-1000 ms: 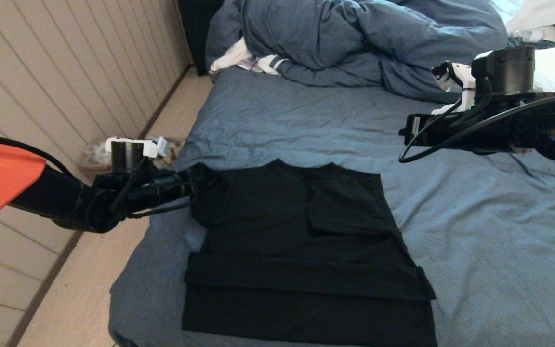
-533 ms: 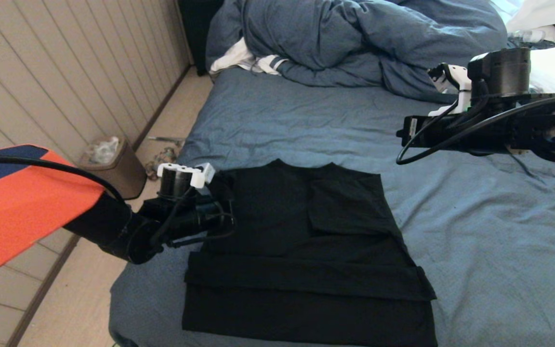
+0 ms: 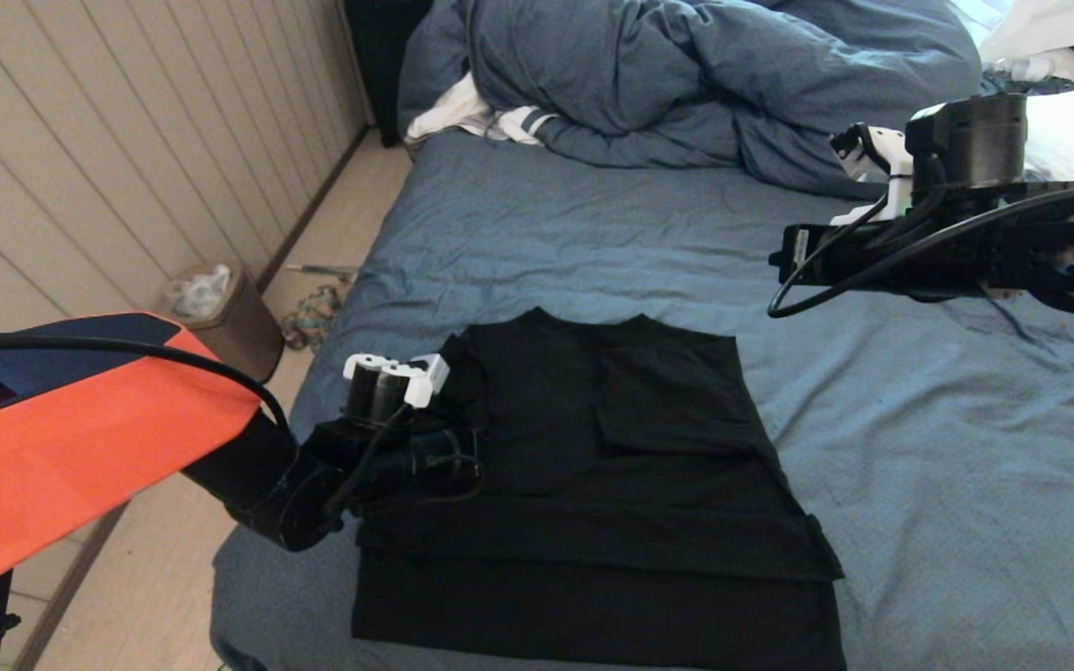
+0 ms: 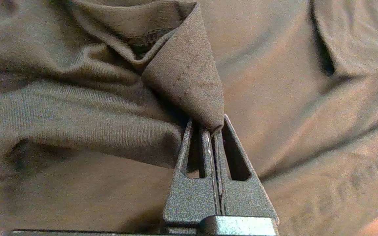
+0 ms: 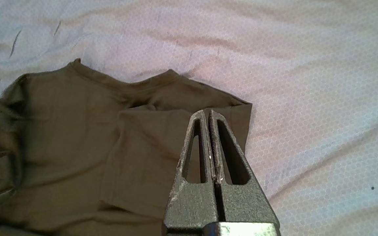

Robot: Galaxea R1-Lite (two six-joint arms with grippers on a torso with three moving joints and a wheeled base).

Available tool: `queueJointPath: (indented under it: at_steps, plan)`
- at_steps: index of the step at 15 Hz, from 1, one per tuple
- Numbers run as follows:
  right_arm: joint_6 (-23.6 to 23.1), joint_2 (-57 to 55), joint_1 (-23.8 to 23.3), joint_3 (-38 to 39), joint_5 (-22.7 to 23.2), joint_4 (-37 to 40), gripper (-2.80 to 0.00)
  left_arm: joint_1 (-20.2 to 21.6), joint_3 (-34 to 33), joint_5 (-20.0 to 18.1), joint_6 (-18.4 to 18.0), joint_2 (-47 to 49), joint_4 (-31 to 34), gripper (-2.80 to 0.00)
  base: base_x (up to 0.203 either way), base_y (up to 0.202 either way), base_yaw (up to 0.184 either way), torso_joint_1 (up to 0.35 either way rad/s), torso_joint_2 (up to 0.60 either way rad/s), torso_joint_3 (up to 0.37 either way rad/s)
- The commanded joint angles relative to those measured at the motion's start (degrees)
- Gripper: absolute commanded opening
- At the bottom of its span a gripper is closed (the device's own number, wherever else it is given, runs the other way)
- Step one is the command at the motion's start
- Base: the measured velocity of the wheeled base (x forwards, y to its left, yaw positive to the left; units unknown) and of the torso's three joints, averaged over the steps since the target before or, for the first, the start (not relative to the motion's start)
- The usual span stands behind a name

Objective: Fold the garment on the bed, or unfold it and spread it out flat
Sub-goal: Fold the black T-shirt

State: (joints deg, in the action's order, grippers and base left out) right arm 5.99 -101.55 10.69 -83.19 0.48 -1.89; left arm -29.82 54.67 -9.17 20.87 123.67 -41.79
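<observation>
duvet point(image 3: 686, 75) bunched beyond garment point(image 3: 612, 485); bin point(image 3: 220, 317) beside bed point(image 3: 947, 485).

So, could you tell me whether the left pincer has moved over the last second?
Yes. The left pincer, shut on the garment's sleeve, has travelled from the bed's left edge inward over the shirt, toward the robot.

- You are looking at the garment point(image 3: 612, 485), a black T-shirt, lying partly folded with one sleeve edge lifting up.
- It is resting on the bed point(image 3: 947, 485), which is wearing a wrinkly blue-grey sheet.
</observation>
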Motion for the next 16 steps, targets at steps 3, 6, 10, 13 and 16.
queueJointPath:
  at_steps: [3,6,10,13,16]
  plan:
    - [0.08,-0.14,-0.06,-0.22,0.05,-0.04,-2.80,-0.47,0.17,0.23,0.31,0.43,0.04,-2.80,0.000,0.000,0.000,0.000,0.00,0.000]
    - [0.08,-0.32,-0.06,-0.22,0.05,-0.04,-2.80,-1.48,0.15,2.38,0.47,-0.30,-0.38,-2.80,0.000,0.000,0.000,0.000,0.00,0.000]
    - [0.08,-0.32,-0.14,-0.30,0.07,-0.04,-2.80,-3.39,-0.51,2.33,1.23,-4.08,-0.25,-2.80,0.000,0.000,0.000,0.000,0.00,0.000]
    - [-0.01,-0.32,-0.06,-0.22,0.05,-0.04,-2.80,-4.37,-0.45,2.40,1.89,-5.06,0.30,-2.80,0.000,0.000,0.000,0.000,0.00,0.000]
    - [0.08,-0.41,-0.06,-0.23,0.14,-0.04,-2.80,-4.37,-0.72,2.52,1.89,-2.93,-0.29,-2.80,0.000,0.000,0.000,0.000,0.00,0.000]
